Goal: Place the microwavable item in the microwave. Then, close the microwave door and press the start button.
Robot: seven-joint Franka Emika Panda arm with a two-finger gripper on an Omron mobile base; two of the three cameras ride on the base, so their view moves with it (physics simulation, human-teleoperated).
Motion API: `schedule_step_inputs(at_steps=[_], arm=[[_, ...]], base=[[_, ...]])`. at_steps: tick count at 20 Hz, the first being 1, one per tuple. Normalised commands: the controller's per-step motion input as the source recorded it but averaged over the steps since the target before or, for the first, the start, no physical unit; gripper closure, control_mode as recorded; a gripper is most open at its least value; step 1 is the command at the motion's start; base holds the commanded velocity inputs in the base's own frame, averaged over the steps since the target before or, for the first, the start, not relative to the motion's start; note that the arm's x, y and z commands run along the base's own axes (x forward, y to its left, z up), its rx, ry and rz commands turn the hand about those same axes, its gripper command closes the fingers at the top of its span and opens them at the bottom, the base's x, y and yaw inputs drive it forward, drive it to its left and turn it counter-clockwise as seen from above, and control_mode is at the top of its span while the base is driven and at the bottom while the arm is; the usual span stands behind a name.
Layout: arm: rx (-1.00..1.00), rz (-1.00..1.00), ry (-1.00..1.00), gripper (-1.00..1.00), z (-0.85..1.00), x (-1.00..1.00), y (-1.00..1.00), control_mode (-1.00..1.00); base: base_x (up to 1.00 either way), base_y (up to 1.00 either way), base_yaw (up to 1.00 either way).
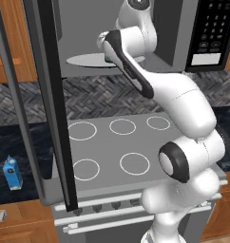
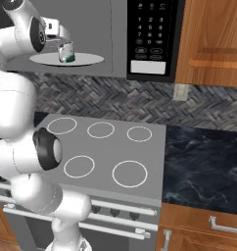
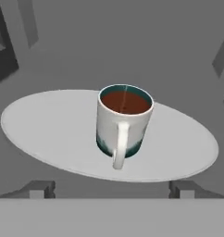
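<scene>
The mug [image 3: 123, 125] stands upright on the turntable [image 3: 49, 125] inside the microwave [image 2: 118, 54]; the gripper [image 3: 111, 187] sits just in front, jaws wide and holding nothing; it should pull straight back without bumping the handle; the door [image 1: 48, 104] hangs open over the stove [image 2: 108, 147]; a carton [image 1: 12, 173] sits well apart.

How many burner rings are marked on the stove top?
6: three rings in the back row and three in the front row.
</scene>
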Motion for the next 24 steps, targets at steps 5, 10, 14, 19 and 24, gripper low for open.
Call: schedule_step_inputs(at_steps=[5,10,14,19,24], arm=[[-0.25,0.00,-0.51,-1.00,-0.55,-1.00,0.00,-1.00],[-0.30,0.00,-0.11,-1.00,-0.69,-0.39,0.00,-1.00],[-0.29,0.00,-0.06,-1.00,-0.42,-0.56,0.00,-1.00],[-0.37,-0.05,-0.31,-1.00,-0.11,-0.74,0.11,-1.00],[-0.38,-0.11,-0.28,-1.00,0.00,-0.36,0.62,-1.00]], base=[[0.00,0.00,0.00],[0.00,0.00,0.00],[0.00,0.00,0.00],[0.00,0.00,0.00],[0.00,0.00,0.00]])
